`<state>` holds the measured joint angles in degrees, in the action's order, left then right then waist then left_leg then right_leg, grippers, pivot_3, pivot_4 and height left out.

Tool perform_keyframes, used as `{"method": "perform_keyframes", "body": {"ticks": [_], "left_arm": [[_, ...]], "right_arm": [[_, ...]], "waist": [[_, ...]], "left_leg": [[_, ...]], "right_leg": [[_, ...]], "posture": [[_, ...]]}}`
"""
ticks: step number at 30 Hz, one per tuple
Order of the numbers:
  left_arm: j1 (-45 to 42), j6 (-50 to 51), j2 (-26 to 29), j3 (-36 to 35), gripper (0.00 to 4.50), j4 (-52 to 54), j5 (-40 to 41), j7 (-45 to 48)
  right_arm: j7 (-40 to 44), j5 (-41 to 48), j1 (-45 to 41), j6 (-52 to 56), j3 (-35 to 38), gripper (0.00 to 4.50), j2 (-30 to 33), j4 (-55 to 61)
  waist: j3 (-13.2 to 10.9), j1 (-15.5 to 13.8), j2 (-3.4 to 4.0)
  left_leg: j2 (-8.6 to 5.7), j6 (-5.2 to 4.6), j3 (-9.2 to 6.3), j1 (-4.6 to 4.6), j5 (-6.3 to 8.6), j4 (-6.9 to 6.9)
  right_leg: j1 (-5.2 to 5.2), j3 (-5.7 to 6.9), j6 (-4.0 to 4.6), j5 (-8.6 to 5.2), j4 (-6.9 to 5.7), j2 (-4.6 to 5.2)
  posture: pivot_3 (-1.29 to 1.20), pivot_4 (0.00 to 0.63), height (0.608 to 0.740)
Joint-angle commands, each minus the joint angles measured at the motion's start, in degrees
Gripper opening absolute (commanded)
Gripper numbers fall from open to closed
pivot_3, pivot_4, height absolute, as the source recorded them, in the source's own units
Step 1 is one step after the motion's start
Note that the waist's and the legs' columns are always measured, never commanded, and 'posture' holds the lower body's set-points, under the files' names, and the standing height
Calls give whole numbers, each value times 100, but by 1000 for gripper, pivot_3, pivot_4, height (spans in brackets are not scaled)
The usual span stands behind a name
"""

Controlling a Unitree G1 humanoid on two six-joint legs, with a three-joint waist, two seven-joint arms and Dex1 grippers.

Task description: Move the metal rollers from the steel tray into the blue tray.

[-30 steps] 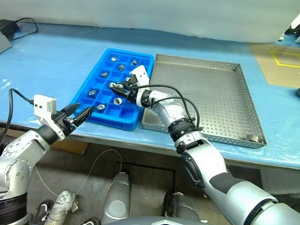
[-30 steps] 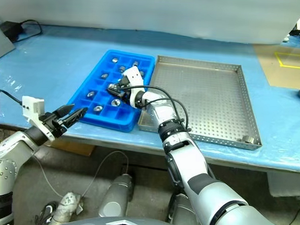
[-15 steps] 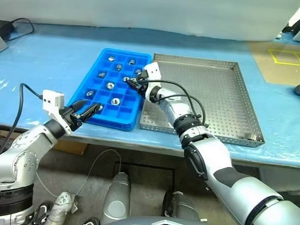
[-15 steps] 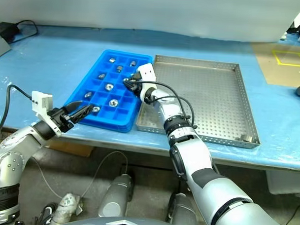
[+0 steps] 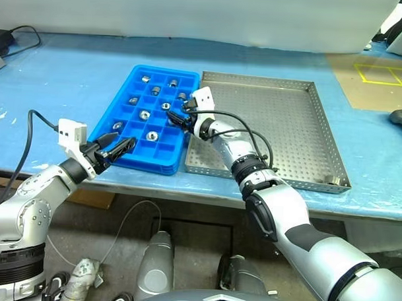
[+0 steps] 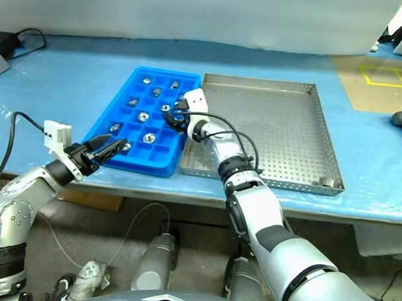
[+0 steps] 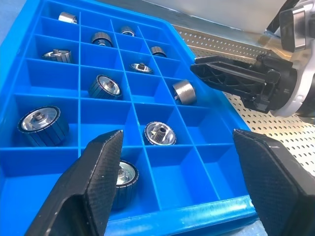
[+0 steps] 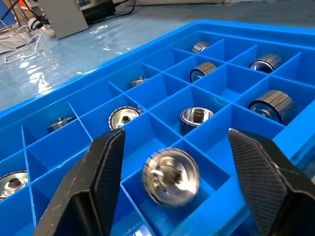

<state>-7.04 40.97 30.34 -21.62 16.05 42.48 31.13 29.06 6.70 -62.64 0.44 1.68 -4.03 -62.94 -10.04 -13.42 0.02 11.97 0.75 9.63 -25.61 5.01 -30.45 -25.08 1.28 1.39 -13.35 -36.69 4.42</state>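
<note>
Polished steel makes each roller (image 8: 171, 176) look dense, stiff, slippery: you'd pinch its curved sides. Right fingers (image 8: 103, 167) stand released over the blue tray (image 5: 132, 79); left fingers (image 7: 103, 162) are spread, empty.

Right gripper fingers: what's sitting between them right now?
In the right wrist view, a metal roller sits between the open right gripper fingers, in a compartment of the blue tray. The fingers do not touch it.
</note>
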Motion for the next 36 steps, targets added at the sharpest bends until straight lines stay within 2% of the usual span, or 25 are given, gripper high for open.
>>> {"method": "perform_keyframes", "body": {"ticks": [1,8,12,17,20,23,26,30,36], "left_arm": [[-193,-118,99,63,3749,-51,-25,124],[-771,-248,9,522,3749,-595,-186,380],[-1216,-360,-58,833,3749,-1103,-319,657],[-1939,-593,-304,1367,3749,-1876,-594,1118],[-2278,-701,-497,1619,3749,-2221,-730,1363],[-2596,-824,-724,1865,3749,-2571,-876,1629],[-2777,-954,-927,2022,3749,-2859,-1010,1814],[-2941,-1116,-1187,2194,3749,-3135,-1181,2006],[-3057,-1192,-1435,2291,3749,-3243,-1295,2144]], "right_arm": [[1,38,-75,-20,96,3286,109,205],[248,207,208,369,215,3286,752,1132],[1023,502,812,1303,130,3286,1500,2913],[2045,766,1464,2583,80,3286,3074,4933],[2605,897,1725,3050,145,3286,4018,5557],[3207,680,2197,2917,63,3286,5083,5606],[3380,479,2364,2647,19,3286,5613,5304],[3505,47,2510,1973,-142,3286,6016,4843],[3595,-286,2774,1233,-267,3286,6212,4290]], "waist": [[0,-3,0],[0,21,0],[0,68,0],[0,233,0],[-1,317,1],[0,407,-1],[0,517,-1],[0,733,-1],[0,821,0]], "left_leg": [[0,0,0,0,0,0],[-1,0,13,-3,0,-21],[-3,0,24,-8,-1,-47],[-9,-3,27,-4,0,-67],[-9,-5,30,7,1,-73],[-6,-13,36,50,6,-70],[-8,-24,39,56,12,-71],[-9,-42,49,54,22,-89],[-8,-56,52,52,29,-98]], "right_leg": [[0,0,0,0,0,0],[10,1,-1,2,-4,-1],[23,1,-9,7,-4,-1],[49,-5,-40,25,8,-1],[61,-9,-37,23,9,0],[103,-14,-36,20,28,-1],[119,-14,-34,21,45,1],[116,-17,-29,26,45,4],[117,-15,-24,26,47,4]], "posture": [[386,150,740],[260,150,740],[184,150,740],[59,150,740],[5,150,740],[-47,150,740],[-90,150,740],[-117,150,740],[-126,150,740]]}}
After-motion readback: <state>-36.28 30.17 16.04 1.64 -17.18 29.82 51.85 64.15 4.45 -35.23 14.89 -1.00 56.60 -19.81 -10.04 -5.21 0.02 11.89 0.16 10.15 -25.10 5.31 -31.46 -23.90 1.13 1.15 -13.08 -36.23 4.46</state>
